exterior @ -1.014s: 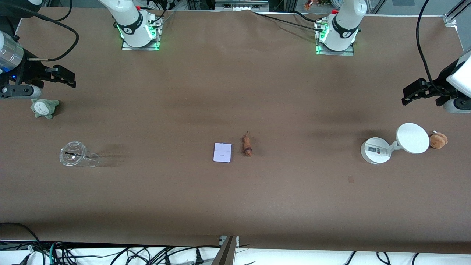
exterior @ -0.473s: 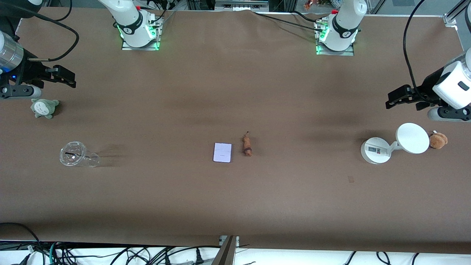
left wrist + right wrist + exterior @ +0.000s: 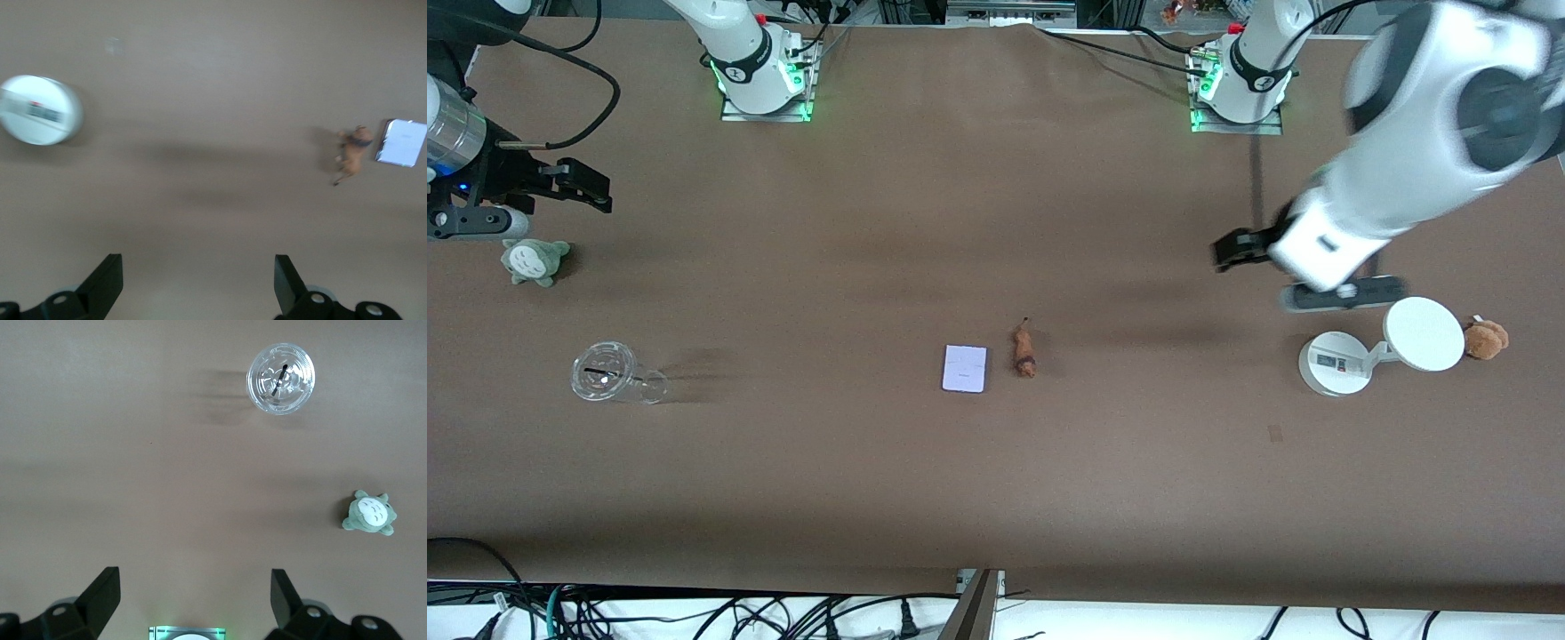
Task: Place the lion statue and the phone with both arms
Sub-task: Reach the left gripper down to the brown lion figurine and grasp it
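The lion statue [image 3: 1024, 350] lies on its side near the middle of the brown bench [image 3: 996, 498], its thin tail tip pointing toward the edge where the robots' bases stand. Just beside it, toward the right arm's end and not touching, the phone [image 3: 965, 368] lies flat with its pale face up. The left wrist view shows the same pair side by side, the lion statue [image 3: 352, 153] apart from the phone [image 3: 401, 142] by a narrow strip of bench.

The left gripper [image 3: 1232, 252] hangs in the air over bare bench between the lion statue and the white round disc stand [image 3: 1383, 348], its jaws spread wide and holding nothing. The stand sits near the left arm's end of the bench, with a brown plush toy [image 3: 1485, 339] just beside its raised disc, closer to that end's edge.

The right gripper [image 3: 578, 187] waits over the right arm's end of the bench, jaws wide apart and empty. A green-grey plush toy [image 3: 534, 260] sits close by that end's edge, and a clear lidded cup [image 3: 615, 376] with a dark straw lies nearer the front camera than the toy.
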You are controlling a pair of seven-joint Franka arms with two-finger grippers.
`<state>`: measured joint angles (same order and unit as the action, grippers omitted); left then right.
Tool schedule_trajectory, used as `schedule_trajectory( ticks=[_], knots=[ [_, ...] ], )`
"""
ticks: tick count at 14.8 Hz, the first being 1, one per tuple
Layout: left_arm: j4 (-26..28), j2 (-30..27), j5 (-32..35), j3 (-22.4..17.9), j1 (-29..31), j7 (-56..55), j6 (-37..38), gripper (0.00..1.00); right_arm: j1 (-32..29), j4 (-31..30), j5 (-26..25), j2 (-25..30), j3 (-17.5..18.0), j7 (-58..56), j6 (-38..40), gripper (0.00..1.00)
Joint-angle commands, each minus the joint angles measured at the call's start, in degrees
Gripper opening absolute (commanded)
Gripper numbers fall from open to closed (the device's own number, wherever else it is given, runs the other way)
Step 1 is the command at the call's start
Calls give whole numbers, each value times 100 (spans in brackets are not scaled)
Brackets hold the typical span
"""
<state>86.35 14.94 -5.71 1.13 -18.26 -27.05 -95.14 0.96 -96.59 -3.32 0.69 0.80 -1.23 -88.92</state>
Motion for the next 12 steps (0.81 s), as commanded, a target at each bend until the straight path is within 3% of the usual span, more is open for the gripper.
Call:
schedule_trajectory(
  ticks=[1, 6, 12],
  knots=[
    [-583, 937, -167, -87, -554, -904, -459, 100, 18, 140, 60, -51, -1, 44, 68, 100],
    [-795, 2169, -203, -87, -1188, -2400, -2146, 100, 10, 131, 60, -51, -1, 35, 77, 100],
    [-813, 2873, -185, -113, -1681, -2656, -3229, 100, 10, 131, 60, -60, -1, 27, 86, 100]
  ],
)
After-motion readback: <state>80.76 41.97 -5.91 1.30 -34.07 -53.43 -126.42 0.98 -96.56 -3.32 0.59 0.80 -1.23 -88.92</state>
